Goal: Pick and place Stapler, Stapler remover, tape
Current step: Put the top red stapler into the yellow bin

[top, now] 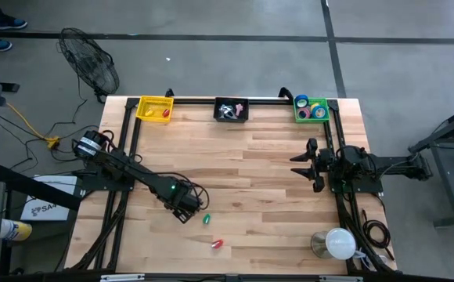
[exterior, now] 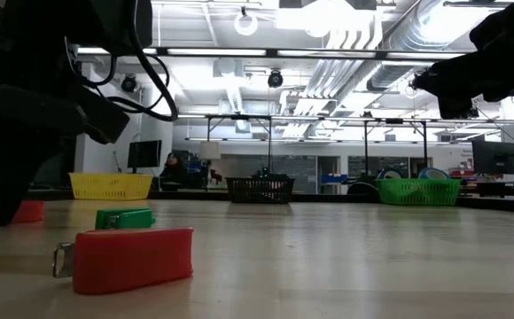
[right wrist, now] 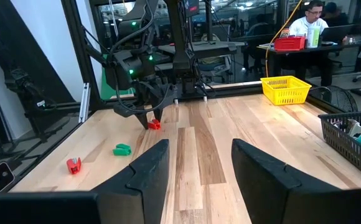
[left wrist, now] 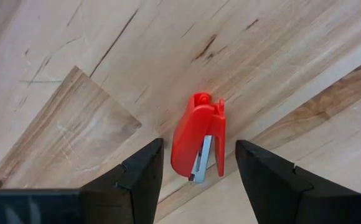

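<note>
High view: green basket holds tape; yellow basket, red pieces.

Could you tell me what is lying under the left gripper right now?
A red stapler lies on the table between the open fingers of the left gripper, not gripped yet. Its near end is in view.

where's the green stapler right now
In the high view the green stapler lies on the table's near-left part, just beside the left gripper, with a red stapler a little nearer the front edge.
</note>
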`<action>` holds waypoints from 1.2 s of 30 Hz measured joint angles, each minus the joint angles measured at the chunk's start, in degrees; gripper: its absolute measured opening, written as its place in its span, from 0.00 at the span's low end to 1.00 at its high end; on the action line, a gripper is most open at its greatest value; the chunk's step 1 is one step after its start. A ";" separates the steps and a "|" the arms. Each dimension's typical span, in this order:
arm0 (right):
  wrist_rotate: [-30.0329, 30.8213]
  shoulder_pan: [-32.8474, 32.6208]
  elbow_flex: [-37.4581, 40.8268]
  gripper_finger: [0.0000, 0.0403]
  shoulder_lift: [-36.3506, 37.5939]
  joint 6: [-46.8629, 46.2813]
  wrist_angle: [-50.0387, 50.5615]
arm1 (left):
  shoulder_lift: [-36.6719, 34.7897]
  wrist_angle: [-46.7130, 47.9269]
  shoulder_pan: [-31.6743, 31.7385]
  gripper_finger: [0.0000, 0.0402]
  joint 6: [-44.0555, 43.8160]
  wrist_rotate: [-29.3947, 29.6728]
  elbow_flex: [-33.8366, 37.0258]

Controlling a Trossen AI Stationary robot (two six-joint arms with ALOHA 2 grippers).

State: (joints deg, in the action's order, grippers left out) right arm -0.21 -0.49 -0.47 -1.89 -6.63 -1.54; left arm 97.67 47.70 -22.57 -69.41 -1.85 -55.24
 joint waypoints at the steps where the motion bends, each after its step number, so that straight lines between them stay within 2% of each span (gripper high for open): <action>1: 0.00 0.02 0.00 0.41 0.00 0.00 0.00 | 0.00 0.00 0.00 0.50 0.01 0.00 0.00; 8: 0.00 0.02 0.00 0.41 0.00 0.00 0.00 | 0.02 -0.12 0.02 0.48 0.16 -0.02 0.00; 17: 0.00 0.00 0.00 0.41 0.00 0.00 0.01 | 0.05 -0.70 0.02 0.32 0.64 -0.33 -0.02; 23: 0.00 0.02 0.00 0.41 0.00 0.15 0.02 | 0.07 -0.63 0.04 0.25 1.82 -0.10 -0.02; 36: 0.00 -0.01 0.00 0.41 0.00 0.61 0.02 | -0.04 -1.03 0.04 0.22 3.37 0.63 0.02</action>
State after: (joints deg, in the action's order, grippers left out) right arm -0.21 -0.49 -0.47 -1.89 -6.02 -1.52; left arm 97.62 46.68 -22.52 -66.04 -1.22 -55.22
